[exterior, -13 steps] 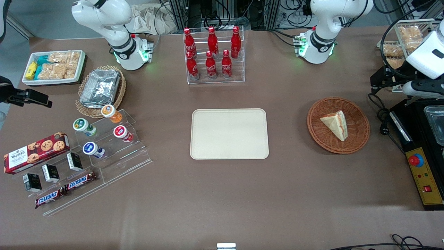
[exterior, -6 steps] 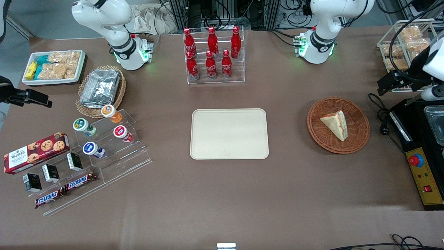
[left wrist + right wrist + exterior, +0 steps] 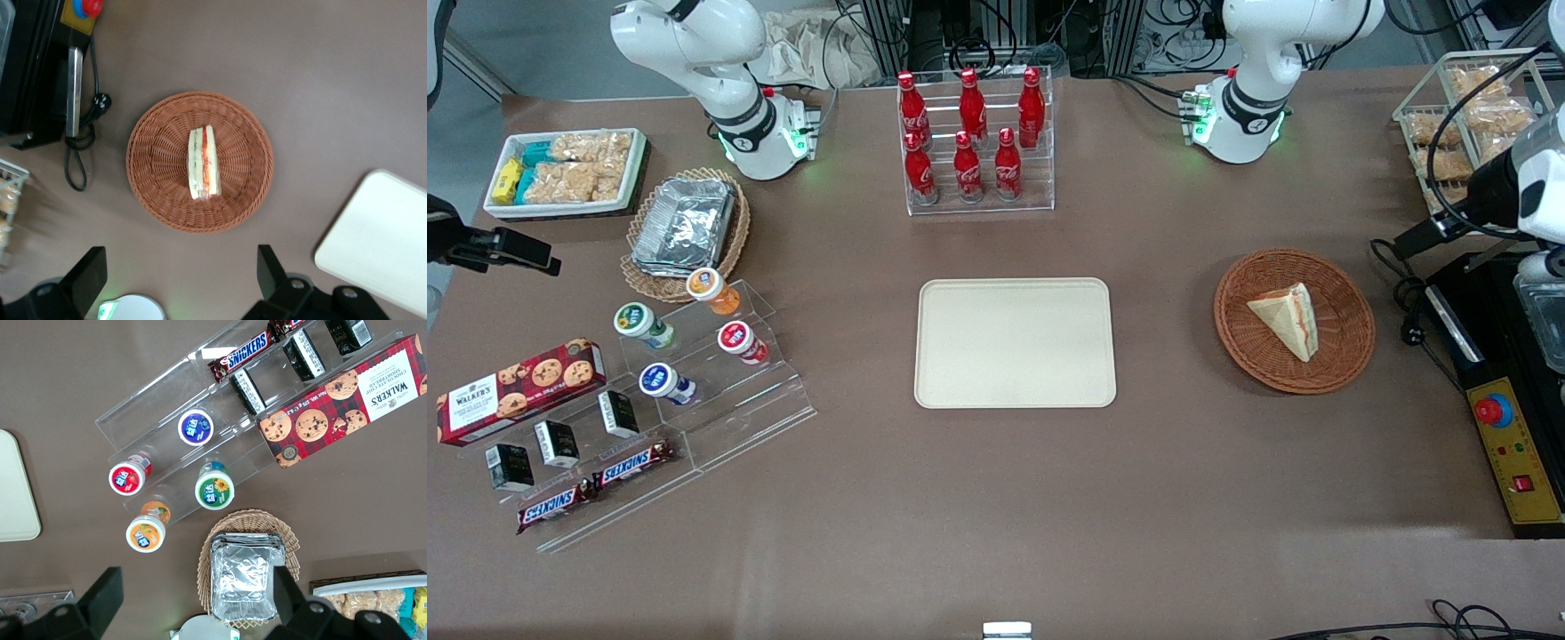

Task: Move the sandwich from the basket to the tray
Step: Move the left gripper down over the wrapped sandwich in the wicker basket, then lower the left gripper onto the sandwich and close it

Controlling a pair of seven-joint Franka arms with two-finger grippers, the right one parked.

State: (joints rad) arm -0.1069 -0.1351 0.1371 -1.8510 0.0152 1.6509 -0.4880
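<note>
A: Sandwich, triangular wedge of pale bread with red and green filling: lying in the round reddish-brown wicker basket, near the worktop's working-arm end.

B: Gripper?

A: High above the basket, fingers spread wide, holding nothing. Flat cream rectangular tray: mid-worktop, bare.

B: Risks?

A: Likely the slick wrap slipping, or fingertips snagging the weave and dragging the basket.
</note>
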